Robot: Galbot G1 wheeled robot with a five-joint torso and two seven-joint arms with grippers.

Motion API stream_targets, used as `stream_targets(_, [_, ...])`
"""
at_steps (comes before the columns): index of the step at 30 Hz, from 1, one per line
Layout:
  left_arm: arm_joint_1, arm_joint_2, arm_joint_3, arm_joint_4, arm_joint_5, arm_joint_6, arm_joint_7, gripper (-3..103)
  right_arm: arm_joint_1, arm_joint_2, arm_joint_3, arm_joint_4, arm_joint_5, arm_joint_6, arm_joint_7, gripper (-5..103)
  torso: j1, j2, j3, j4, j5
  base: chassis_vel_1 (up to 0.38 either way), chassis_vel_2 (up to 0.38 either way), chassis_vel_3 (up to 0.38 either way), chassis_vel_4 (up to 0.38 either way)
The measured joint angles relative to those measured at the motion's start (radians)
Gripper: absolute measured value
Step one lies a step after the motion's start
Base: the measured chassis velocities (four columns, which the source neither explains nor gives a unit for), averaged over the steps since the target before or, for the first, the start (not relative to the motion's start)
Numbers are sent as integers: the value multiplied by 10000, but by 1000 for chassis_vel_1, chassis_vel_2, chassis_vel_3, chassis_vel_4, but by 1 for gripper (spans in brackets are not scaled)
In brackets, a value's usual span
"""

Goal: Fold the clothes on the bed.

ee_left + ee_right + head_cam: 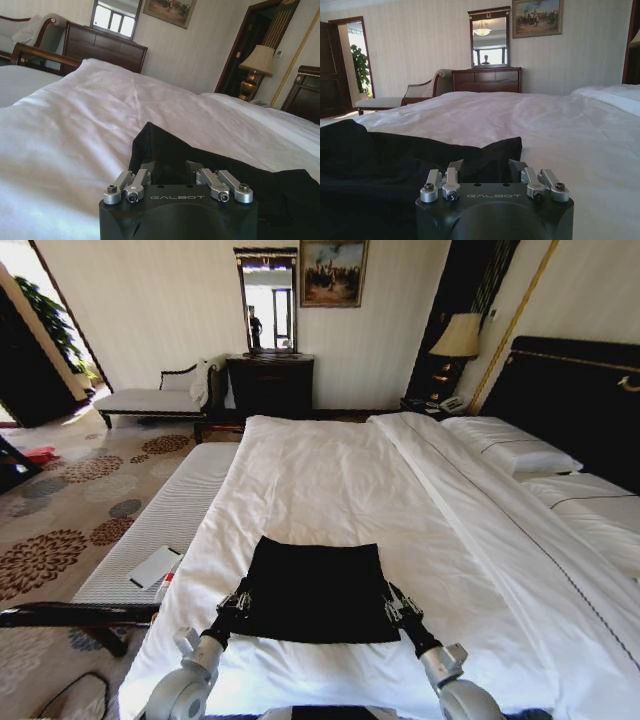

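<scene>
1. Two grippers sit low at the near end of the bed [330,475]: the left gripper [238,602] is opening at the black T-shirt's [318,590] left edge, and the right gripper [392,602] is opening at its right edge.
2. Between them the T-shirt lies as a flat dark rectangle on the white duvet [300,490].
3. Farther up, pillows [510,448] rest against the dark headboard [580,400].
4. Beyond, a dresser [270,383] stands against the far wall.

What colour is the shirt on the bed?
Black T-shirt, on the white bed; clearest in the head view.
</scene>
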Motion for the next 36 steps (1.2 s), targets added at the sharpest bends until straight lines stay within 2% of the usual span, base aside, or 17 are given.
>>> stream_targets(1, [28, -1, -55, -124, 16, -8, -15, 41, -61, 38, 60, 97, 43, -5, 5, 57, 0, 0, 0, 0, 0, 0, 0, 0, 0])
stream_targets(3, [64, 4, -183, -340, 5, -10, -43, 51, -117, 70, 185, 291, 240, -83, 65, 62, 0, 0, 0, -1, 1, 0, 0, 0, 0])
stream_targets(4, [64, 4, -183, -340, 5, -10, -43, 51, -117, 70, 185, 291, 240, -83, 65, 62, 0, 0, 0, -1, 1, 0, 0, 0, 0])
stream_targets(6, [53, 29, -295, -520, -86, -10, -113, 62, -110, 36, 321, 496, 488, -229, 179, 73, 0, 0, 0, 0, 1, 0, 0, 0, 0])
stream_targets(7, [-16, 57, -367, -585, -169, -7, -179, 62, -55, -37, 416, 644, 680, -354, 285, 79, 0, 0, 0, 0, 1, 0, 0, 0, 0])
stream_targets(8, [-173, 93, -423, -612, -269, 21, -269, 73, 56, -138, 516, 794, 898, -504, 430, 84, 0, 0, 1, 1, 1, 0, 0, 0, 0])
stream_targets(10, [-315, 118, -449, -613, -332, 63, -348, 73, 146, -209, 581, 875, 1060, -611, 530, 84, 0, 0, 1, 1, 0, 0, 0, 0, 0])
stream_targets(11, [-488, 152, -453, -608, -418, 119, -424, 78, 240, -286, 640, 935, 1224, -731, 637, 84, 0, 0, 1, 2, 1, 0, 0, 0, 0])
stream_targets(12, [-814, 253, -448, -539, -593, 245, -546, 84, 429, -441, 732, 1000, 1483, -915, 806, 95, 0, 0, 1, -1, 0, 0, 0, 0, 0])
stream_targets(13, [-1153, 372, -398, -399, -728, 355, -654, 89, 589, -564, 783, 1007, 1649, -1037, 940, 98, 0, 0, 2, 2, -1, 0, 0, 0, 0])
stream_targets(15, [-1396, 465, -357, -289, -814, 439, -712, 89, 692, -643, 806, 1006, 1723, -1102, 1014, 100, 0, -1, 2, 1, 0, 0, 0, 0, 0])
stream_targets(17, [-2116, 803, -129, 126, -1121, 665, -837, 98, 921, -787, 861, 930, 1902, -1232, 1168, 100, 1, -1, 2, -2, 1, 0, 0, 0, 0])
stream_targets(20, [-2620, 1052, 96, 442, -1384, 820, -837, 100, 1019, -825, 886, 871, 1985, -1301, 1231, 100, 2, -1, 2, 0, 0, 0, 0, 0, 0])
stream_targets(26, [-4772, 1597, 941, 1754, -2232, 1364, -542, 103, 1154, -826, 948, 657, 2042, -1402, 1314, 100, 1, -1, 2, -3, -1, 0, 0, 0, 0])
stream_targets(30, [-5655, 1762, 1305, 2532, -2581, 1592, -316, 98, 1283, -849, 907, 523, 2075, -1476, 1378, 100, 2, -1, 2, -6, -3, 0, 0, 0, 0])
stream_targets(32, [-6157, 1875, 1564, 3176, -2891, 1736, -169, 93, 1589, -948, 710, 374, 2158, -1582, 1473, 100, 2, -1, 2, 3, 4, 0, 0, 0, 0])
stream_targets(36, [-6774, 1826, 2191, 3982, -3054, 1804, 52, 92, 1788, -979, 598, 257, 2230, -1682, 1577, 100, 2, -1, 2, 3, 0, 0, 0, 0, 0])
